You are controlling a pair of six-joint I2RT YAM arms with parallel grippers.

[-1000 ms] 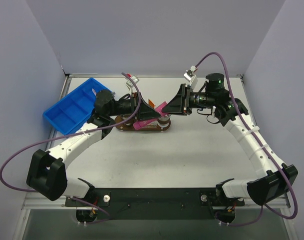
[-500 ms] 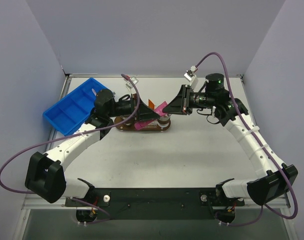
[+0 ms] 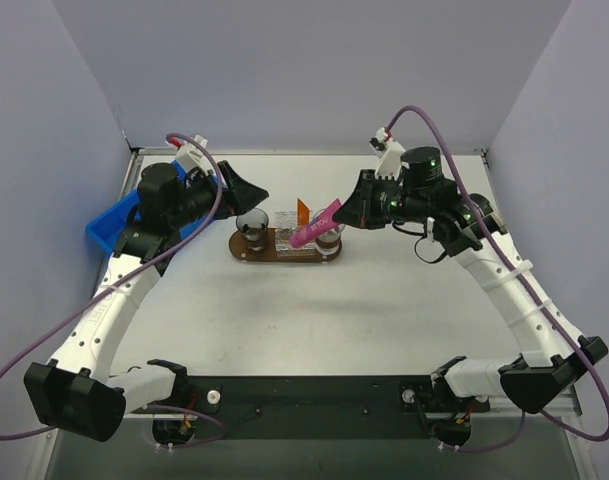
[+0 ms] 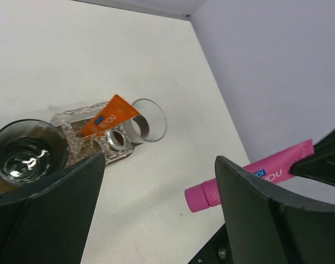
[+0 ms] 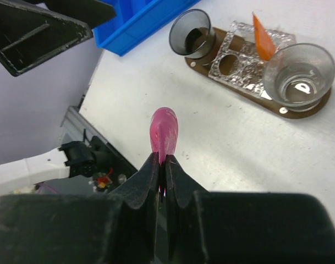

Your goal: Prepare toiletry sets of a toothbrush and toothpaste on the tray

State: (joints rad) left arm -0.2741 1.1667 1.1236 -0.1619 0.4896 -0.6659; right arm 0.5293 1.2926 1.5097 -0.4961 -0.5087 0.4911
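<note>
Wide white table (image 3: 384, 300), and both arms are reaching over its far half. The left arm is up beside the blue plastic bin (image 5: 139, 22) in the back-left corner, and the left gripper (image 3: 252, 192) has its jaws spread wide with nothing between them; it hangs in the air, off the left end of the tray and clear of it. The right gripper (image 5: 161, 160) is pinched tight on the flat end of a pink tube (image 3: 316, 222), lettering along its side, capped end pointing away from the fingers. That tube is up in the air and slanting; from overhead its tip overlaps the clear holder between the glasses, though I can't tell whether it touches.

Now the tray (image 3: 282, 254): dark-brown wooden oval, lying flat mid-table, just right of the bin. A clear glass (image 5: 192, 33) stands on its left end, another glass (image 5: 298, 74) on its right end, both upright. Between them sits a clear faceted holder (image 5: 236, 63) with round holes. The orange toothpaste (image 5: 262, 37) stands in that holder on the far side, flat crimped end up, leaning a little, close to the right-hand glass
</note>
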